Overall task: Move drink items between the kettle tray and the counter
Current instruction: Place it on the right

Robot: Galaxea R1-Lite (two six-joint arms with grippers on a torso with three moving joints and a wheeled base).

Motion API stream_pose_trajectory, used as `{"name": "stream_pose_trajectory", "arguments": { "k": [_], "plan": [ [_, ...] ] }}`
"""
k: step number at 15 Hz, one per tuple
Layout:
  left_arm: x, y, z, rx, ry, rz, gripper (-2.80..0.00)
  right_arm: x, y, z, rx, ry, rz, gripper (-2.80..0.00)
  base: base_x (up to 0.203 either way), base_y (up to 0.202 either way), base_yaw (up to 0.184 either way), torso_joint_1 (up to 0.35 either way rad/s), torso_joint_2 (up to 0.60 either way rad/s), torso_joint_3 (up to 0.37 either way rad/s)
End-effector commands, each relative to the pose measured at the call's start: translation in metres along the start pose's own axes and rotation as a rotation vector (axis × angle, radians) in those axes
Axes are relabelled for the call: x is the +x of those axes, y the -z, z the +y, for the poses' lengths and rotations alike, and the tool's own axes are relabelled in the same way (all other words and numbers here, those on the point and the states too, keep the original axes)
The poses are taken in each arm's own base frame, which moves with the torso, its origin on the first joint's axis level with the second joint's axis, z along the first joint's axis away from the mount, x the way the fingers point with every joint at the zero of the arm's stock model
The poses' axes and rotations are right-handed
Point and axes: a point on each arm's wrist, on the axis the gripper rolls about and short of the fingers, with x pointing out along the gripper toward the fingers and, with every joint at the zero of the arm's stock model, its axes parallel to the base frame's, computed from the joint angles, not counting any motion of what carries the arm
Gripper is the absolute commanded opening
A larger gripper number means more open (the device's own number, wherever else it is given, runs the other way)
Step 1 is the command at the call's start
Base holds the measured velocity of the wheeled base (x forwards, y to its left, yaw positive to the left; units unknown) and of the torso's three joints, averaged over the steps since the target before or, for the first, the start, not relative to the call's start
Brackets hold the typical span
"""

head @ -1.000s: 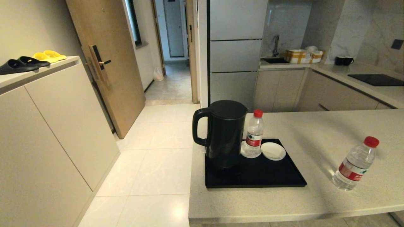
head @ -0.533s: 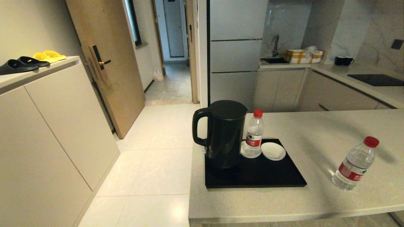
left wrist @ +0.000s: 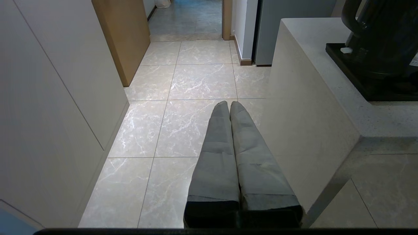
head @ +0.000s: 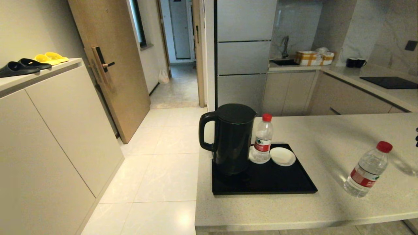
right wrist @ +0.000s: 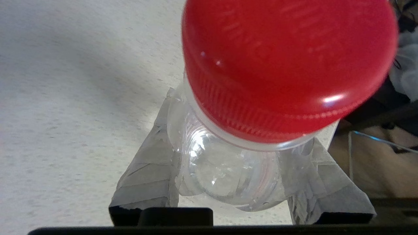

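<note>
Between right claw [right wrist: 235, 169] fingers, red-capped bottle [right wrist: 228, 163], left claw [left wrist: 229, 106] closed, parked.

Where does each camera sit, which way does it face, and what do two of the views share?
Head view: on the robot's head, looking forward and down at the counter, kettle tray, kettle, tray bottle and counter bottle; no gripper is visible.
Left wrist view: behind the left gripper, which is shut, low beside the counter's end, facing the floor.
Right wrist view: behind the right gripper, looking down over the held bottle to the counter.
Shared: the head and left wrist views both show the kettle and kettle tray.
</note>
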Motion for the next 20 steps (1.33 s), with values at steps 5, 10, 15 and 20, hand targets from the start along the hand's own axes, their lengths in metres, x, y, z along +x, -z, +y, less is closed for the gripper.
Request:
{"name": "stream_pose_trajectory", "arguments": {
  "k": [5,10,15,20],
  "plan": [
    [0.0,0.0,0.0,0.0,-0.001,0.002,-2.8,-0.001,0.001,0.0,0.001,0.001,0.004,0.0,0.0,0.0,0.0,0.0,0.0,0.0],
    [0.0,0.0,0.0,0.0,-0.001,0.002,-2.8,-0.005,0.003,-0.002,-0.001,0.002,0.012,0.0,0.0,0.0,0.0,0.0,0.0,0.0],
    [0.0,0.0,0.0,0.0,-0.001,0.002,-2.8,-0.048,-0.016,-0.014,0.003,-0.048,-0.009,0.0,0.0,0.0,0.0,0.0,0.0,0.0],
    [0.0,0.0,0.0,0.0,0.001,0.002,-2.8,-0.163,-0.052,-0.035,0.009,-0.203,-0.081,0.0,0.0,0.0,0.0,0.0,0.0,0.0]
  ]
}}
